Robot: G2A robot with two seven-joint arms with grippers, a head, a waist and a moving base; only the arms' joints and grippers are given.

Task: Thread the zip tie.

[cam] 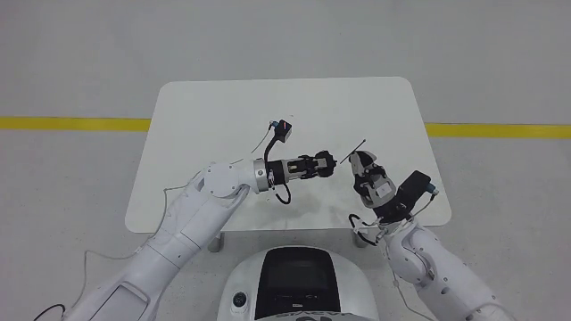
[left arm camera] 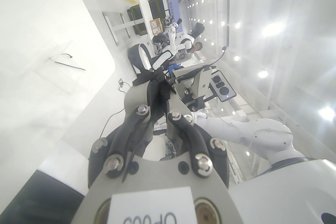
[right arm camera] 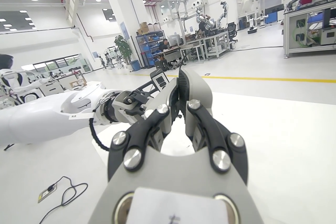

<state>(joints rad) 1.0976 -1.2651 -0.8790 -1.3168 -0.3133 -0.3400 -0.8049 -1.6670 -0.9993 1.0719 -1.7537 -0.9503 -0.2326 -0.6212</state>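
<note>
Over on the left, the left gripper sits above the table with its nose at 3 o'clock. Its fingers are pressed together on something dark at the tips, but what that is can't be told. Just beside it is the zip tie, a thin dark strand slanting off toward 1 o'clock between the two grippers. Whether its lower end reaches the left fingertips is hard to say. On to the right gripper, aimed at 11 o'clock. It is clamped too, with a thin dark tip poking out between the pads, which looks like the tie itself.

Here is the danger. The strand is thin and probably whippy, so a small angle error could send the tail past the head's slot instead of through it. A push with the tip off-line could buckle the strap or drag it through the pads. The two grippers are close, nose to nose, so any overshoot risks a knock that spoils the alignment.

The count: one table, two grippers, one zip tie.
</note>
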